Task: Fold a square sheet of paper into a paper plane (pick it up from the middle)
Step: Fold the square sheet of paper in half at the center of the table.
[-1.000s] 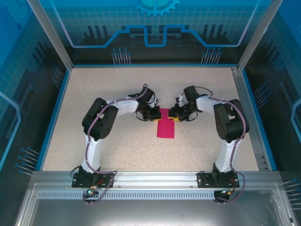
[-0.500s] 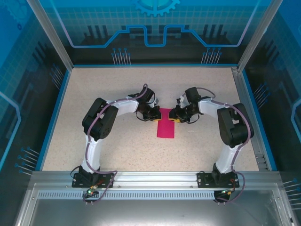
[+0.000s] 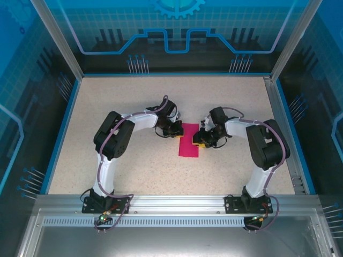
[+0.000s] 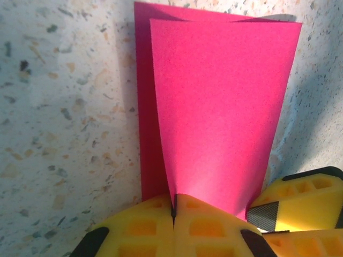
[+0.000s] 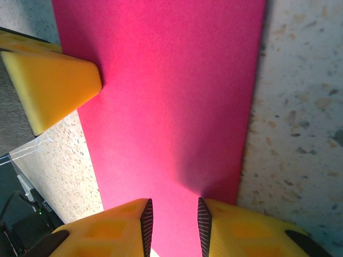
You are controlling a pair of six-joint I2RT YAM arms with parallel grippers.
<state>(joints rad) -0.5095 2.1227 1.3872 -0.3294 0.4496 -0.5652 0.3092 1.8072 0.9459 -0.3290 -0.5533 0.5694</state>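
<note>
Where it lies folded, paper looks oblong

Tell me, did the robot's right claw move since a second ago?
Yes. The right gripper slid along the right side of the pink paper, toward the near edge of the table. The paper itself stayed put.

Pinching the magenta-pink square sheet of paper in the closed left pincer; straddling it from three o'clock with the right pincer, slightly parted.
</note>
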